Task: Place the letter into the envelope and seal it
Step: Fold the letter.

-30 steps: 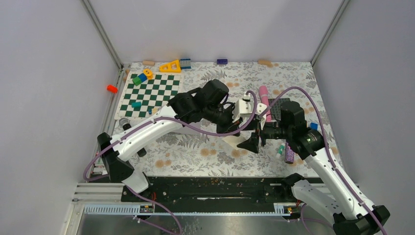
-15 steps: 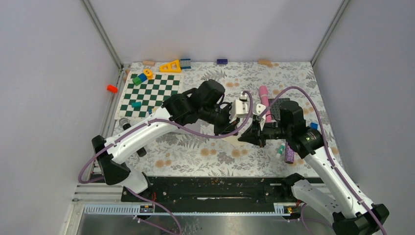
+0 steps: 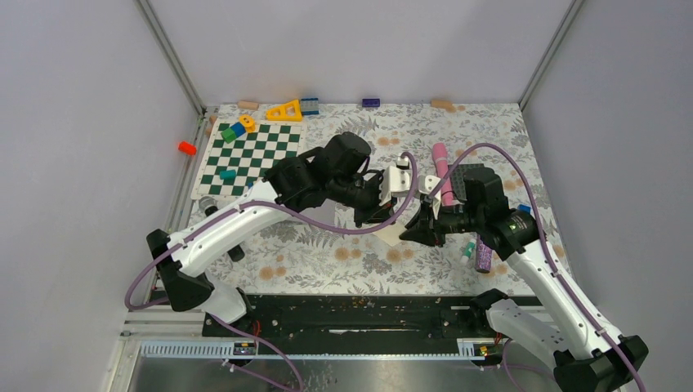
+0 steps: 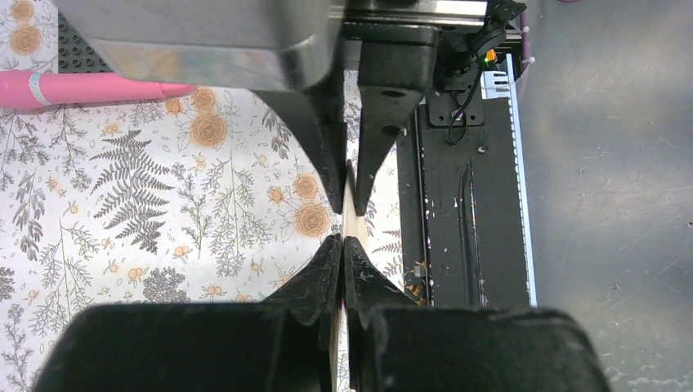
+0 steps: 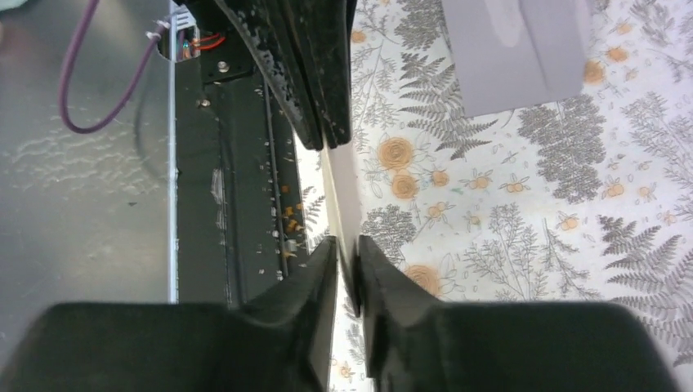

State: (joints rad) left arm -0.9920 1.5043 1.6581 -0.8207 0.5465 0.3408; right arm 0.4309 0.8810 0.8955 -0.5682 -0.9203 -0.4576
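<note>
**Letter held on edge between both grippers, envelope flat to the left**

Nearest the table's front edge, the right gripper is seen with its fingers narrowly parted astride the letter; no firm pinch can be made out. Its forearm is reached inward and leftward.

The letter, a cream sheet, is viewed edge-on from both wrists. It is therefore judged to stand upright, its long axis along the line joining the two grippers.

Just beyond, the left gripper is clamped on the sheet's opposite end, with its arm bent forward and turned rightward.

Farther off, on the left arm's side, the envelope lies flat on the floral cloth, nearer the left gripper. Its flap cannot be made out. The sheet is judged to need laying flat and carrying leftward.
</note>
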